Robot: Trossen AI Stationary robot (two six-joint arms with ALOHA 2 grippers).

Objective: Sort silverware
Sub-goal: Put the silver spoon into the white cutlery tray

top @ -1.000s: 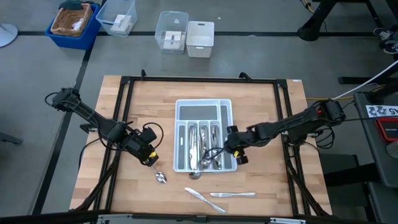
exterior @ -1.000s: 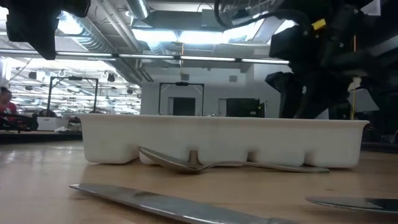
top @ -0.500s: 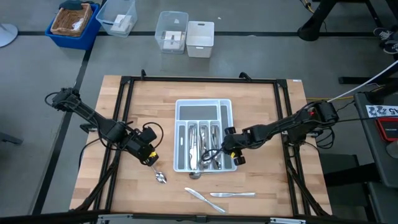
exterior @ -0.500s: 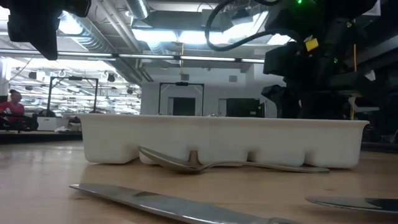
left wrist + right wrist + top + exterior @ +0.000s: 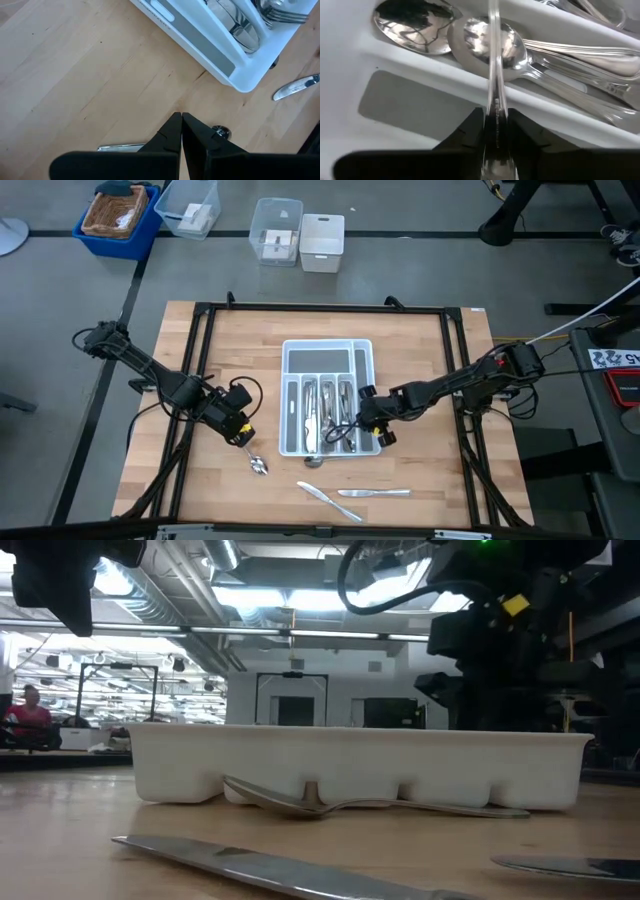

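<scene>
Your right tool point(image 5: 496, 131) now clamps a silverware handle point(image 5: 495, 75) over the tray point(image 5: 290, 360), having closed; left tool point(image 5: 181, 131) shut, idle

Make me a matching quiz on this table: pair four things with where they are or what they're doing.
1. left tool
2. right tool
3. tray
4. two knives

a. on bare wood at the table's near edge
b. shut, empty, above the wood
c. mid-table, holding cutlery
d. clamped on a silver handle over the tray

Pairs: 1-b, 2-d, 3-c, 4-a
</scene>
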